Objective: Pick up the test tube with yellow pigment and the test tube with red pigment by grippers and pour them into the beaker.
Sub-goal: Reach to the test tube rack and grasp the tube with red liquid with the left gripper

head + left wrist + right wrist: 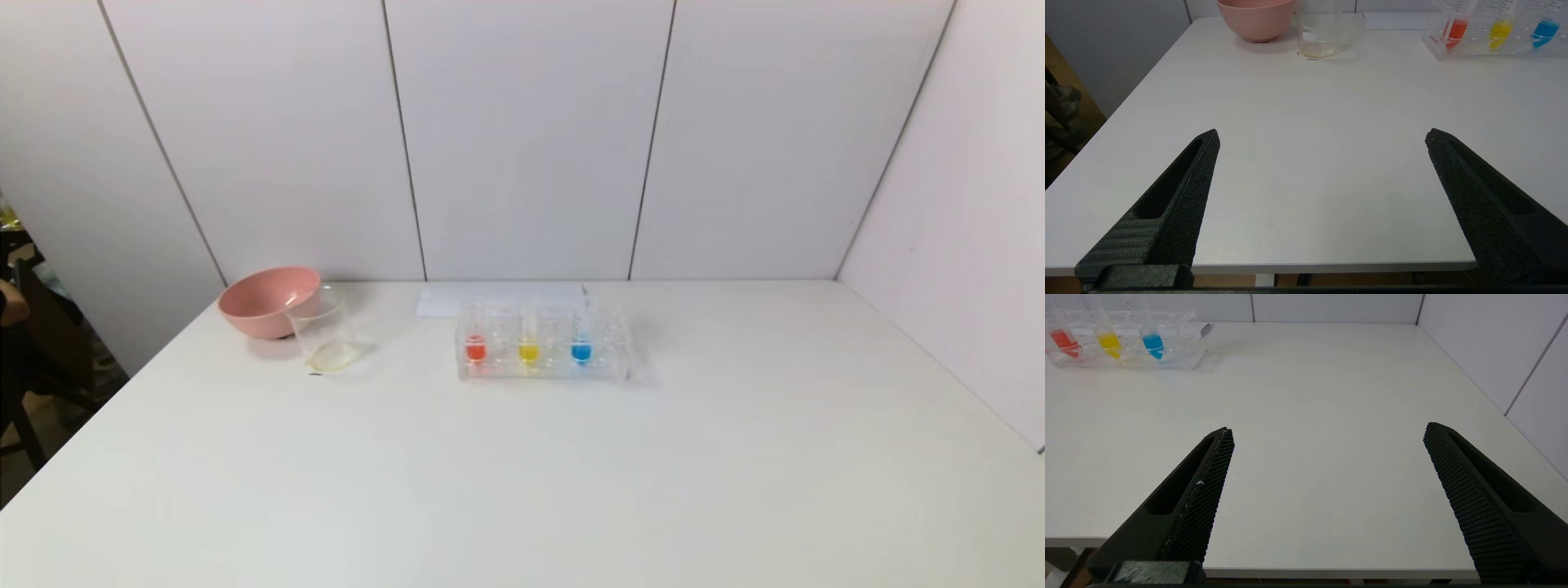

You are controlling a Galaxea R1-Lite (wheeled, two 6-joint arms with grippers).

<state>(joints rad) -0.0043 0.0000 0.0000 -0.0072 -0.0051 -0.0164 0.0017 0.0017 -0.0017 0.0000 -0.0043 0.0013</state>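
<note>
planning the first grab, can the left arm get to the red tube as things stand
Probably yes. The left end effector is open at the table's near edge, with bare table between it and the red tube, at the rack's left end. The beaker stands well aside.

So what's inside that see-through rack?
The rack holds three tubes: the red tube, the yellow tube and a blue tube. Its clear walls hide nothing.

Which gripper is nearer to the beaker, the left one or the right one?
Left. The left gripper waits at the near table edge, with the beaker straight ahead. The right gripper waits farther right; its view does not show the beaker.
</note>
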